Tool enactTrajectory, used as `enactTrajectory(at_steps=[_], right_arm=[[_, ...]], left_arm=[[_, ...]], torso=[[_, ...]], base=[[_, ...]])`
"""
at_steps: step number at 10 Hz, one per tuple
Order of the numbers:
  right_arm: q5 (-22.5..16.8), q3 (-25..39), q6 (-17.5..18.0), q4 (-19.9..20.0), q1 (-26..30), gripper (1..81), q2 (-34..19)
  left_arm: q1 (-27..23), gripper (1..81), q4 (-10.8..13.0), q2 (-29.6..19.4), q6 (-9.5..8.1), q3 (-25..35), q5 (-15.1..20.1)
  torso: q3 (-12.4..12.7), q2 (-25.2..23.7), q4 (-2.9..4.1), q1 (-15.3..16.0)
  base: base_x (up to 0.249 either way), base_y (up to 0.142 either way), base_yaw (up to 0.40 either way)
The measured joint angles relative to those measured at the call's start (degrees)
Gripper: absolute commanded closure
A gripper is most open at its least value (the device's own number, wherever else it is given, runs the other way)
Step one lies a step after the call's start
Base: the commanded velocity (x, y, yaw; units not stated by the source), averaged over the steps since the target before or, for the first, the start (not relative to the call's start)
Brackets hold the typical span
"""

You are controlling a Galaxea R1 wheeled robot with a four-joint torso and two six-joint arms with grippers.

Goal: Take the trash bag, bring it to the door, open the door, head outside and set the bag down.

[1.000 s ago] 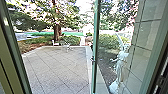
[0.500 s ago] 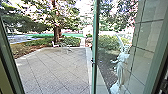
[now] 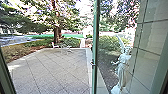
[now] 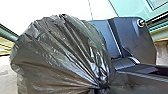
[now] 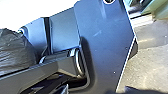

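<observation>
The robot is facing a doorway, with the green-framed glass door (image 3: 94, 45) standing upright across its view and a small handle (image 3: 92, 63) sitting on the door's edge. To the left of that edge, the view is running out over the paved yard (image 3: 52, 70). Beyond the paving, a big tree (image 3: 57, 33) is spreading its branches, and low bushes (image 3: 71, 41) are growing near its trunk. Some small pale shapes are standing at the far side of the yard; the view is poor there, but they are probably looking like a garden table and chairs (image 3: 65, 48). Through the glass, a white winged statue (image 3: 122, 65) is showing beside a strip of dark soil, and a tiled wall (image 3: 147, 35) is rising to the right of it.

The trash bag (image 4: 55, 47) is showing large and close in the left wrist view, its dark, shiny plastic bulging out and its folds drawing together into a tight neck. It is also showing in part in the right wrist view, beyond the robot's own dark parts, with grey ground lying off to the other side. I cannot tell whether the jaws of the left gripper are grasping the bag, or whether those of the right gripper are standing released or clenched.
</observation>
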Motion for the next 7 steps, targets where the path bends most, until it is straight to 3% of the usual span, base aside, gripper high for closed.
enactTrajectory(at_steps=[7], right_arm=[[0.4, -0.4, 0.0, 0.0, 0.3, 1.0, 0.0]], left_arm=[[-0.3, 81.1, 0.0, -0.4, 0.00, 0.3, 0.1]], torso=[[0.0, 0.0, 0.00, 0.1]], base=[[0.108, 0.000, 0.000]])
